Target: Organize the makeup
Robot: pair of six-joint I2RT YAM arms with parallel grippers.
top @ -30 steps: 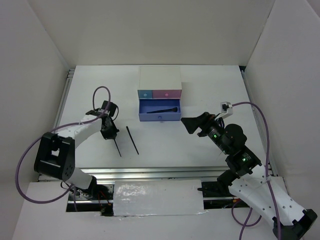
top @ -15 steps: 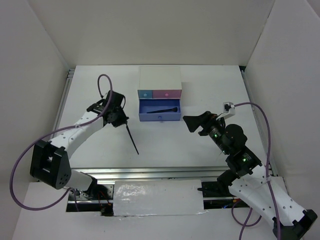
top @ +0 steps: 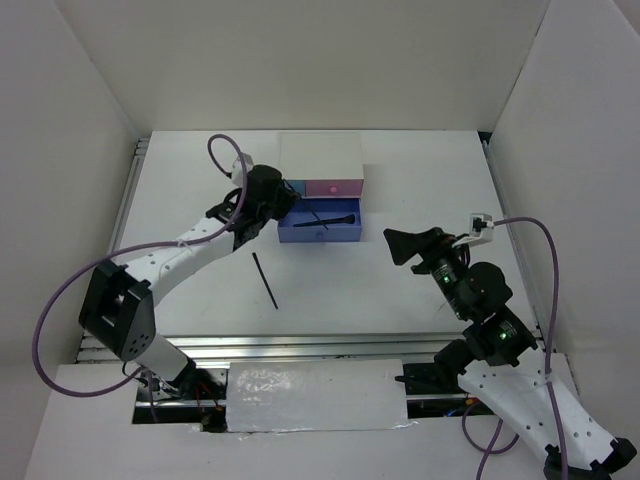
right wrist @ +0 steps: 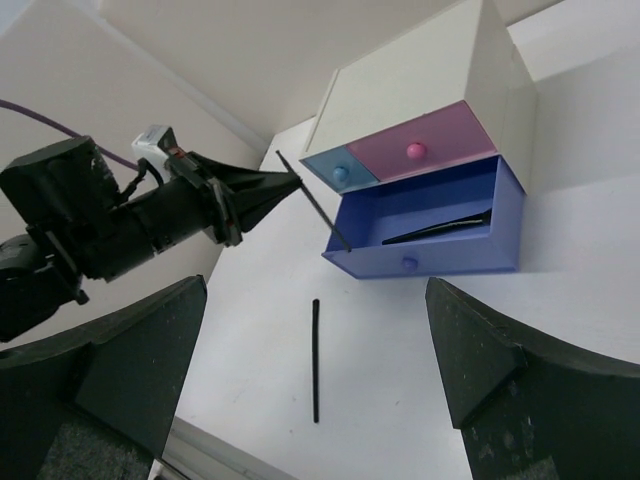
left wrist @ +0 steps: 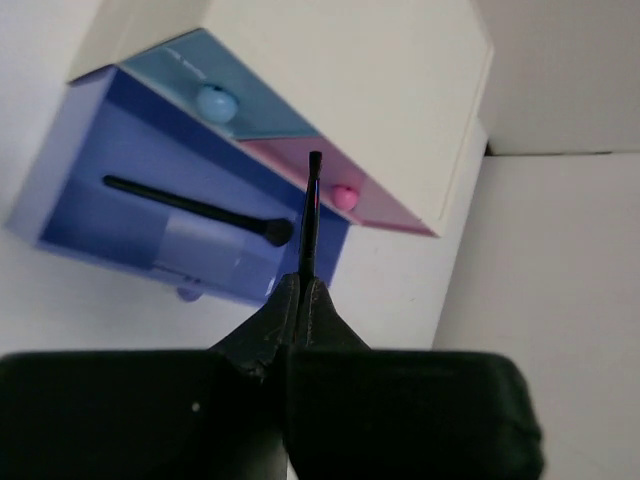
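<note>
Two pencils outstanding. Top view: loose pencil (top: 265, 281) lies on the tabletop (top: 425, 180) at 7 o'clock from the open drawer (top: 320, 238). Left wrist: your left gripper (left wrist: 300, 290) pinches the held pencil (left wrist: 310, 215), aimed toward the drawer holding the brush (left wrist: 195, 210). Right wrist: right gripper (right wrist: 317, 283) spread, empty. Stowing step, by my judgement; next, lower and release inside.

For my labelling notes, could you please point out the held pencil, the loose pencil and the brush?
held pencil (left wrist: 310, 215): left wrist view, mid-shaft.
loose pencil (top: 265, 281): top external view, mid-shaft.
brush (left wrist: 190, 207): left wrist view, handle middle.
</note>
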